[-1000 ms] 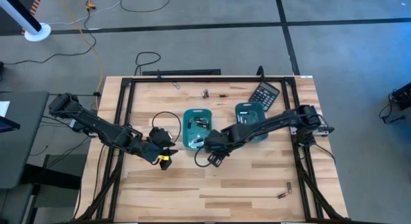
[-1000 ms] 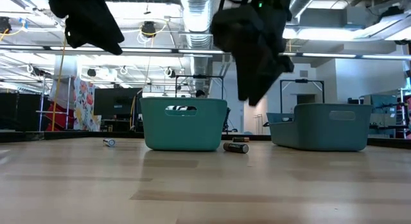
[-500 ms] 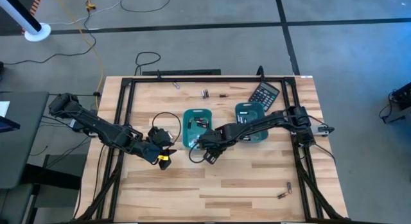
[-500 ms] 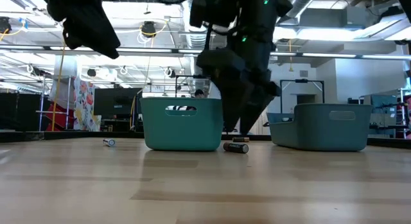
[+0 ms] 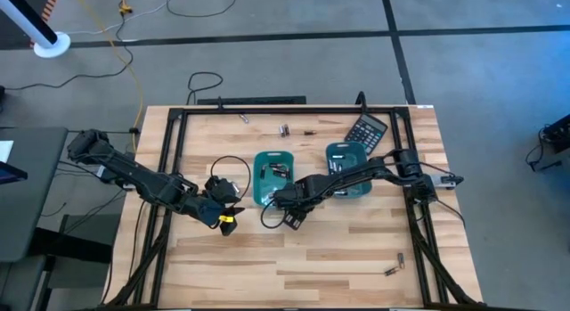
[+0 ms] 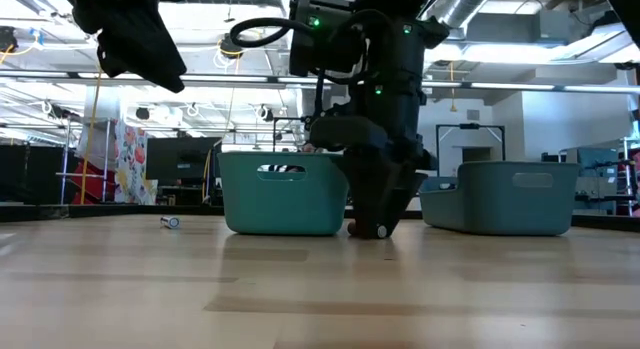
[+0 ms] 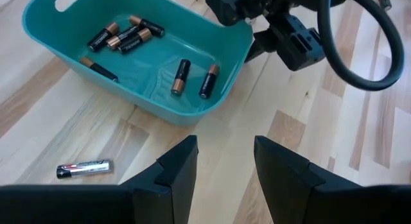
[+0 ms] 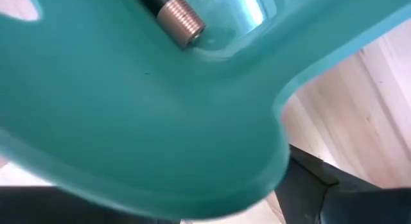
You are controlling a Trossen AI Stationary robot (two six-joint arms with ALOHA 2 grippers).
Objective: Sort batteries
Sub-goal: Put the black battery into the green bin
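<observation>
Two teal trays stand mid-table: the left tray point(image 5: 274, 175) with several dark, coppery-ended batteries point(image 7: 128, 36) in it, and the right tray point(image 5: 347, 159). My right gripper point(image 5: 289, 208) points down, open, at the left tray's near right corner, its fingertips low at the table point(image 6: 372, 227), where they hide the loose batteries lying there. The tray wall point(image 8: 128, 121) fills the right wrist view, with one battery point(image 8: 172, 18) inside. My left gripper point(image 7: 225, 166) hovers open and empty to the left of this tray. A silvery battery point(image 7: 83, 168) lies on the wood beside it. My right gripper stands beside the left tray's corner, pointing down, with its tips at the table. Its own fingers point(image 6: 365, 204) hide the spot, and I cannot tell whether they touch a battery or the tray.
A black calculator point(image 5: 367, 130) lies at the far right. Loose batteries lie near the far edge point(image 5: 285, 130) and near the right front corner point(image 5: 394, 265). Another lies left of the tray point(image 6: 172, 222). A black frame point(image 5: 294, 109) borders the table.
My right gripper has come down from above the trays to the table and moved a little toward the table's left edge, beside the left tray's near corner. Its fingers have spread apart on the way down and now cover the batteries lying there.
</observation>
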